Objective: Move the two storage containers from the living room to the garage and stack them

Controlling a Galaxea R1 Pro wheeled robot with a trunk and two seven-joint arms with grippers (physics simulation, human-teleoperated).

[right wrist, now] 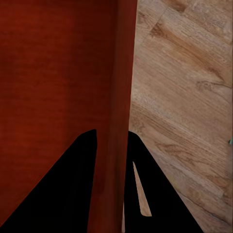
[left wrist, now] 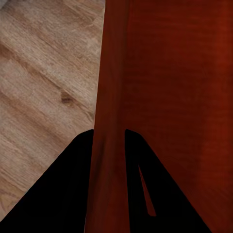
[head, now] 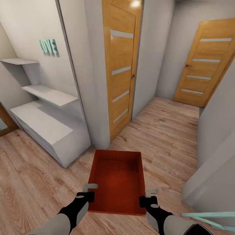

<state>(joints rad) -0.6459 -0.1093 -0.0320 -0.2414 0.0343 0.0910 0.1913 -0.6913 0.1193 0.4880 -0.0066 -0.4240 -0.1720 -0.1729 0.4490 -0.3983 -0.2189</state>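
Head view: left gripper (head: pixel 90 190) and right gripper (head: pixel 149 194) pinch the storage container (head: pixel 118 181)'s opposite walls; uneven arm motion or the door frame (head: pixel 105 75) could tip it loose.

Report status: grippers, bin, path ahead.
Left gripper and right gripper clamped on storage container side walls. Container carried. Hallway: closed wooden door on the left, open wooden door ahead.

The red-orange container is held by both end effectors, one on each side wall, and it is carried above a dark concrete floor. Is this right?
Not quite. The red-orange container is held by the left end effector and right end effector on its side walls, but the head view and both wrist views show a light wood plank floor beneath, not dark concrete.
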